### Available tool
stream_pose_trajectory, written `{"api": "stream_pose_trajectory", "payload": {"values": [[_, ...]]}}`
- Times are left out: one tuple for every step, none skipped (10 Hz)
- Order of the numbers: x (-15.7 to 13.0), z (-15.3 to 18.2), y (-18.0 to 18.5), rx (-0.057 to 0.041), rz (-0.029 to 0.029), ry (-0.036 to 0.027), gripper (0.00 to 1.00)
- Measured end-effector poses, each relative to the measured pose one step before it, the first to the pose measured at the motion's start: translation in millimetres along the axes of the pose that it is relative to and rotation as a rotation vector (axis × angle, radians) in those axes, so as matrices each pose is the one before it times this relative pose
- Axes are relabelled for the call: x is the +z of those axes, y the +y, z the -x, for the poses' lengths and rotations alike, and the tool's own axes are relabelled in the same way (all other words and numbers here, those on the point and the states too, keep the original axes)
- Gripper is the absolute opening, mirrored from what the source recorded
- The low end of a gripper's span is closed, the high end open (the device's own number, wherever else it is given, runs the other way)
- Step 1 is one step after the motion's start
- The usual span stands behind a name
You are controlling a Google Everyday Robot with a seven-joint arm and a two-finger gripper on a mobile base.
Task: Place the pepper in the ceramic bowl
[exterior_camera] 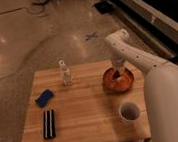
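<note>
Over the round, shallow, glossy orange-red ceramic bowl point(118, 79), which sits toward the right edge of the pale wooden counter point(89, 113), the white arm's pincer point(117, 70) hangs just inside the rim, and whether it is spread or pinching cannot be told, while a small dark shape beneath it may be the slim red-brown pepper point(116, 74). Left of the bowl stands a clear plastic bottle point(65, 73), farther left lies a blue cloth-like pad point(44, 97), nearer the front left lies a black striped rectangular block point(49, 124), and just in front of the bowl stands a white cup point(129, 112).
</note>
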Motion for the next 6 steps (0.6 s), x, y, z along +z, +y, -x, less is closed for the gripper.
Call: {"api": "stream_pose_trajectory", "payload": {"values": [[-3.07, 1.13, 4.59, 0.00407, 0.00028, -0.03110, 0.80], [-4.00, 1.33, 7.31, 0.00835, -0.00168, -0.04049, 0.80], [-6.80, 1.88, 6.32, 0.00920, -0.00879, -0.04330, 0.80], [-8.72, 5.61, 8.17, 0.01230, -0.00954, -0.06220, 0.80], [-6.87, 1.55, 7.78, 0.01194, -0.00710, -0.04038, 0.80], [-2.95, 1.87, 2.27, 0.00239, -0.00307, -0.01734, 0.80]]}}
